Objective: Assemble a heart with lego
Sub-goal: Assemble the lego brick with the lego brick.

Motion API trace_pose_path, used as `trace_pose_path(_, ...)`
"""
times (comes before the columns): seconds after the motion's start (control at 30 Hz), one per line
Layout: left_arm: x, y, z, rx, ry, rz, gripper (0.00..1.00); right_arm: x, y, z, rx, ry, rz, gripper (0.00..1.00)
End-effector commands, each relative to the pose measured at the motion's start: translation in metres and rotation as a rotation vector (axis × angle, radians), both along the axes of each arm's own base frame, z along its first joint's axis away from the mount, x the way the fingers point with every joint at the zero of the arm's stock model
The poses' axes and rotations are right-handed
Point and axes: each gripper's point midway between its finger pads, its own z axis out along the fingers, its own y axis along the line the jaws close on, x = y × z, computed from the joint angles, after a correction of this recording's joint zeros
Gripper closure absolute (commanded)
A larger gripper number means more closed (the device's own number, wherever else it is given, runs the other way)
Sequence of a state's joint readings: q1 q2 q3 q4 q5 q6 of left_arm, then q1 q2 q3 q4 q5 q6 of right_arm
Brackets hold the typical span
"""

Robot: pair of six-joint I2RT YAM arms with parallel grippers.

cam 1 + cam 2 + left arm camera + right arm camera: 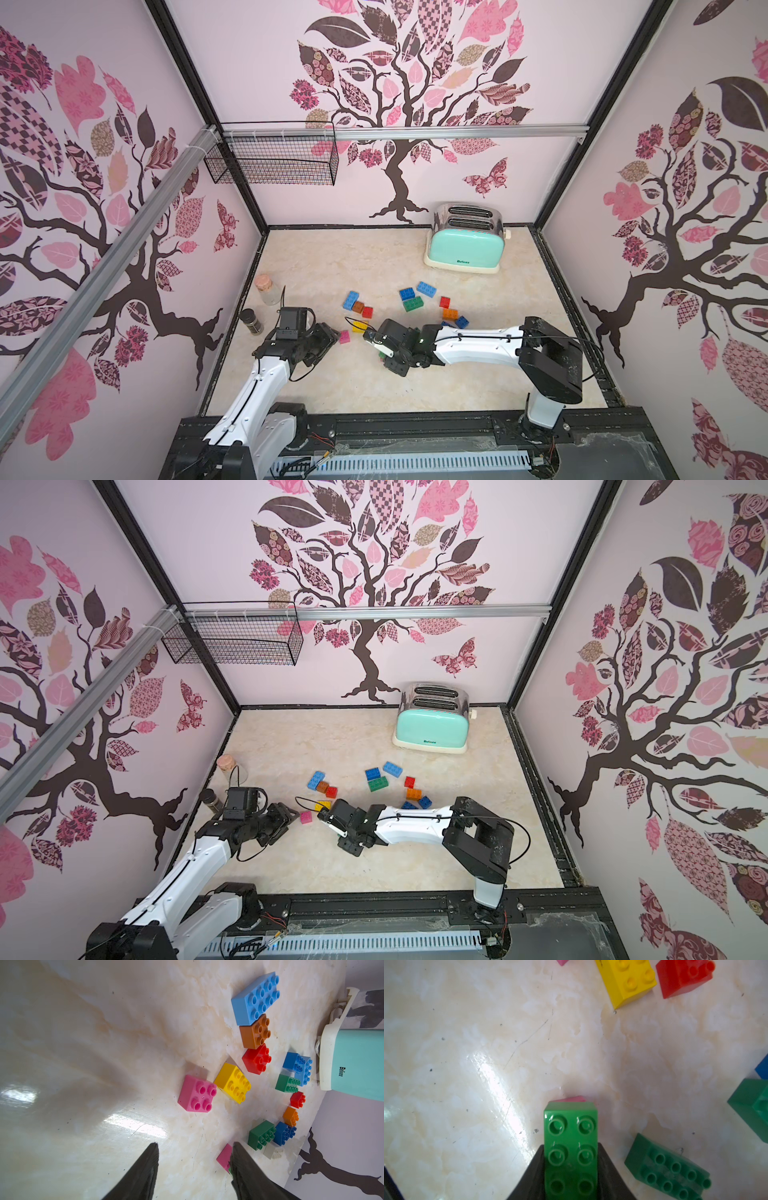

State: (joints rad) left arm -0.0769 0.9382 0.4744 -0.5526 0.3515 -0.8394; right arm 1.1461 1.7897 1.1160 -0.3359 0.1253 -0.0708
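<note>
Jaws of right gripper point(571, 1146) clamped on the long sides of green brick point(570, 1126), studs facing the wrist camera, free end sticking out past the fingertips. Left gripper point(195, 1144) jaws apart, nothing between. Pink brick point(196, 1094) lies ahead of them, yellow brick point(232, 1082) just beyond it.

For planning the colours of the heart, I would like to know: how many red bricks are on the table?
2. The first red brick sits next to the brown brick; the second red brick lies near the orange brick. The right arm may hide more.
</note>
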Motion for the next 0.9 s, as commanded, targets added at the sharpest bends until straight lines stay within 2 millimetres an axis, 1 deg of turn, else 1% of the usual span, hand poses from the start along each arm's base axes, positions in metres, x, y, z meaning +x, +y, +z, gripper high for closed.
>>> trace_pose_path(0.0,0.001,-0.004,0.002,-0.030,-0.014,-0.007,0.41,0.003,0.007,0.008,-0.012,-0.032,0.001,0.67)
trace_pose_path(0.23,0.001,-0.004,0.002,-0.031,-0.017,-0.011,0.41,0.001,0.009,0.002,-0.052,-0.040,0.021,0.67)
trace_pose_path(0.6,0.002,-0.005,0.002,-0.033,-0.021,-0.011,0.41,0.002,0.004,-0.004,-0.098,-0.069,0.028,0.68)
trace_pose_path(0.77,0.001,-0.004,0.001,-0.030,-0.020,-0.009,0.41,0.002,0.008,-0.005,-0.087,-0.065,0.038,0.68)
trace_pose_path(0.87,0.001,-0.004,0.001,-0.029,-0.019,-0.009,0.41,-0.002,0.011,-0.008,-0.092,-0.044,0.063,0.68)
